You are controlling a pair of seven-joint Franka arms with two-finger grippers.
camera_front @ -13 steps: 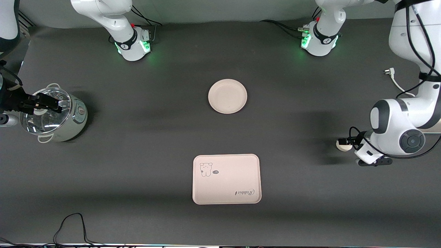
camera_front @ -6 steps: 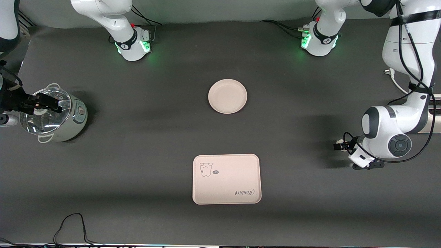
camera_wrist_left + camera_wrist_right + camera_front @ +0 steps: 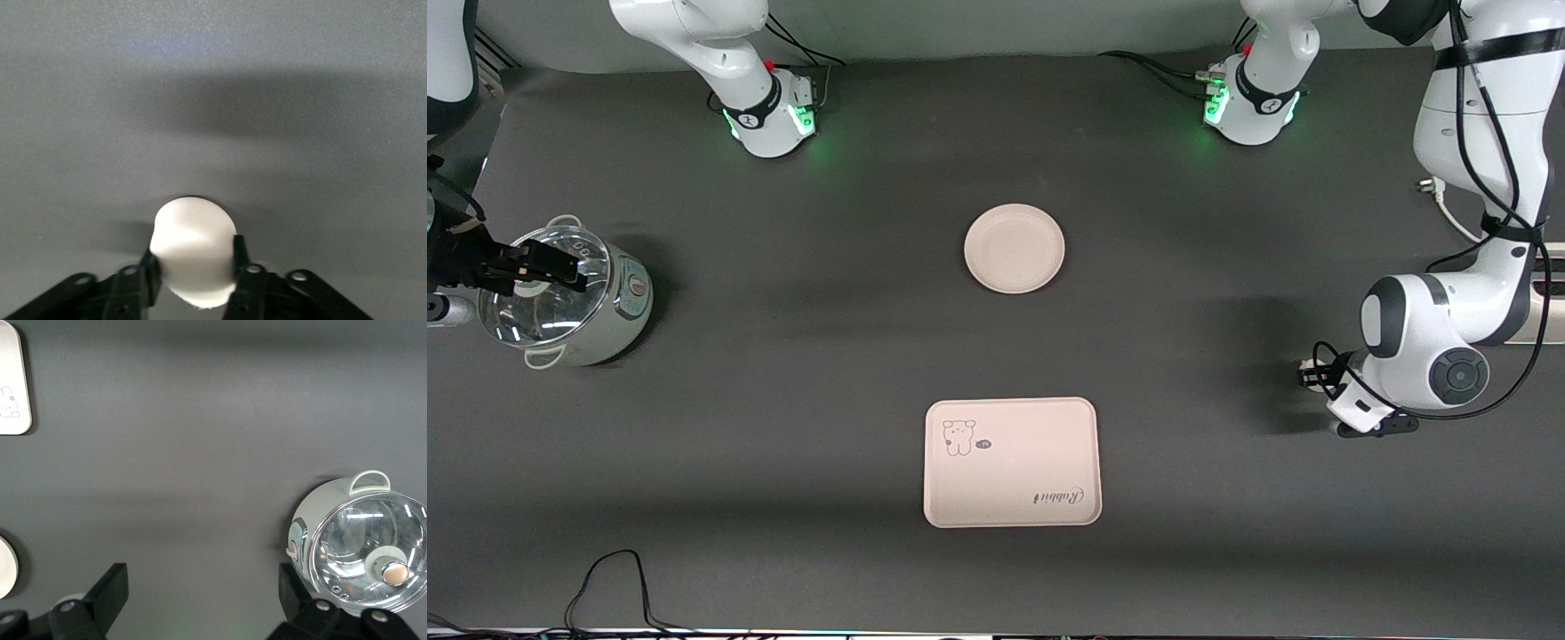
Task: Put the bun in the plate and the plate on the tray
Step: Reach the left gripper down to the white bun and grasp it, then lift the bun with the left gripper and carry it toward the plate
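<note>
The left gripper (image 3: 193,267) sits low at the left arm's end of the counter (image 3: 827,338), jaws clamped on the bun (image 3: 193,257). The right gripper (image 3: 534,267) waits over the lidded pot (image 3: 596,329), jaws open. The plate (image 3: 1015,248) lies farther from the camera than the tray (image 3: 1011,462), well apart.

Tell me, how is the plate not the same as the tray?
The plate is round; the tray is a rectangle with rounded corners. The plate is plain; the tray has a little animal drawing and the word "Rabbit". The plate lies farther from the front camera than the tray. Both are cream-white, and neither has anything in it.
</note>
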